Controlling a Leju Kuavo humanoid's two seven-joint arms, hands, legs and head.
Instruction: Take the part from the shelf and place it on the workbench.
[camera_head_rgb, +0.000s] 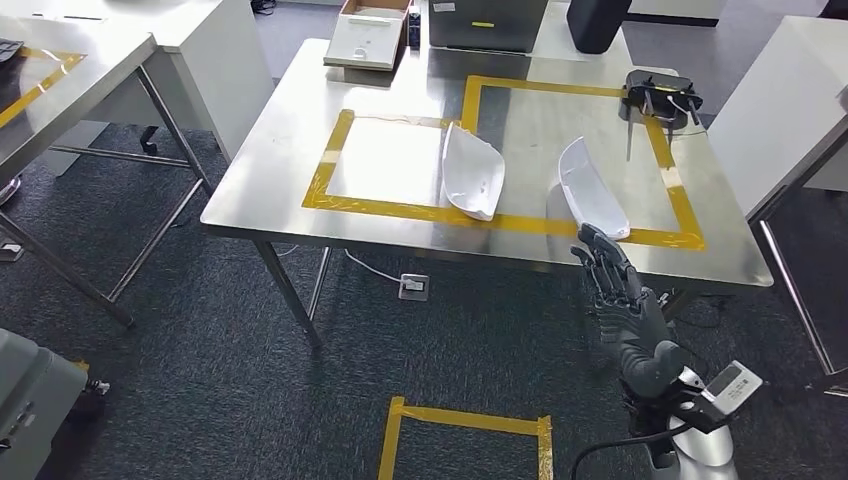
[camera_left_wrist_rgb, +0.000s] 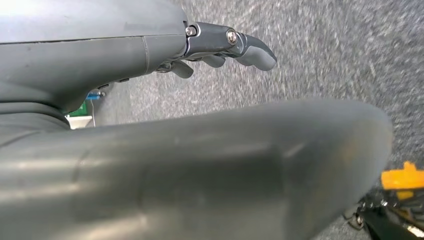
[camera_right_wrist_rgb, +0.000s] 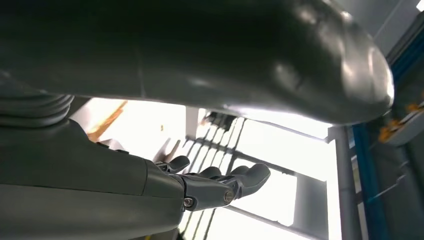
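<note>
On the steel workbench (camera_head_rgb: 290, 150), inside the yellow tape frame (camera_head_rgb: 400, 208): two white shell-shaped parts, both lying flat. Counts the right-hand part (camera_head_rgb: 592, 190) as the one in hand, since it sits nearest the right hand (camera_head_rgb: 620, 295). Has its near end on the front strip of tape, close to the table's front edge. The other white part (camera_head_rgb: 472, 172) lies well to its left, partly over a pale sheet.

Right hand: raised just in front of the table edge, fingers straight and slightly apart, holding nothing. Stands just short of the part's near end, apparently not touching it. Seen from its own wrist (camera_right_wrist_rgb: 215, 182), shows the same loose, empty fingers.

Left hand (camera_left_wrist_rgb: 220, 47): hanging over grey carpet (camera_left_wrist_rgb: 325, 60), fingers loosely extended, empty.

Looks, judging by this, like the close of the placing step. To finish well: draw the right hand straight back and down, away from the edge. Keep the fingers apart so as not to catch the near tip. Avoid any sideways sweep, which could slide or spin so light a shell.

Long axis of the part: running far to near, slanting a little toward the robot's right at the near end. Roughly parallel to the other part. Appears to lie hollow side up, though hard to tell.
</note>
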